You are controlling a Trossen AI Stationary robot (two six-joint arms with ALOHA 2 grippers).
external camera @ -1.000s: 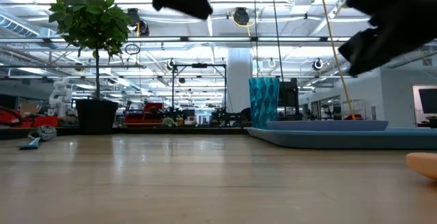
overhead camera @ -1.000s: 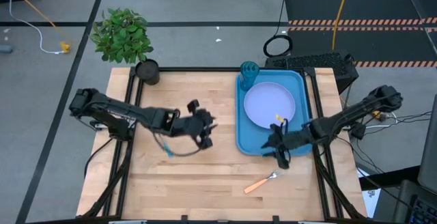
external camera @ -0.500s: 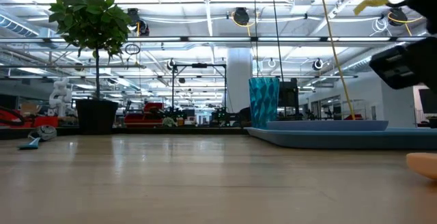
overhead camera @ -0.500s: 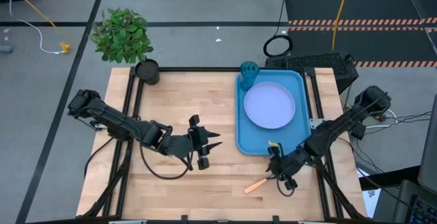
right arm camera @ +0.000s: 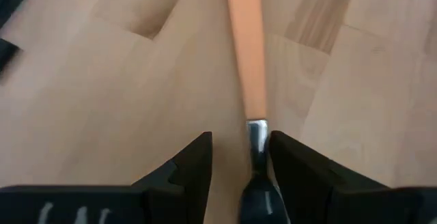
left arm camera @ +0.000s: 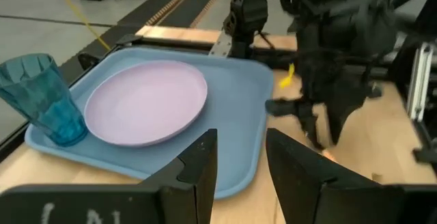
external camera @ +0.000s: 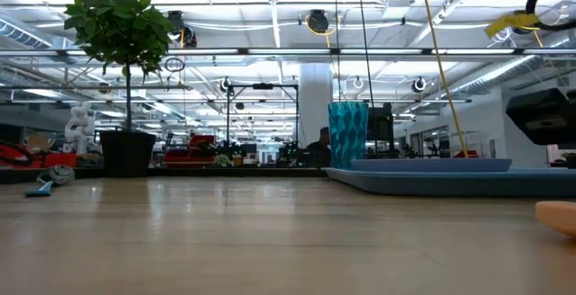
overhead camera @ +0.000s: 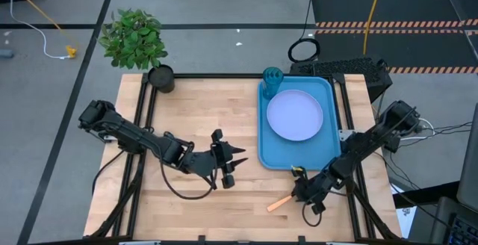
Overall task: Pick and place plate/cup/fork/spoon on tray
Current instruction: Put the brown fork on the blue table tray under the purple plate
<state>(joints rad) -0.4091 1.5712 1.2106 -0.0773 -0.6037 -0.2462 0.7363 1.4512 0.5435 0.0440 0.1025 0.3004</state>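
Fork step is in hand. The plate (overhead camera: 295,115) and cup (overhead camera: 272,78) already sit on the tray (overhead camera: 269,154), cup at the far corner just beside the plate; I can't see the spoon anywhere. My right claw (overhead camera: 305,193) is low over the fork (overhead camera: 279,202), which lies on the bare table (overhead camera: 187,110) near the front edge, just off the tray's near corner and apart from it. In my right wrist view the 2 fingers (right arm camera: 194,161) stand apart with nothing gripped, straddling the fork (right arm camera: 247,67) at the neck where the orange handle meets the metal. Long axis runs straight ahead between the fingers; from above it lies diagonal, handle end toward the front left, tines under my claw toward the tray. Next move, as I judge it: settle the last bit, pinch across the thin neck, lift, carry to the tray. The fork lies flat, so a slip is likely. My left claw (overhead camera: 229,166) waits mid-table, released and empty, facing the tray.
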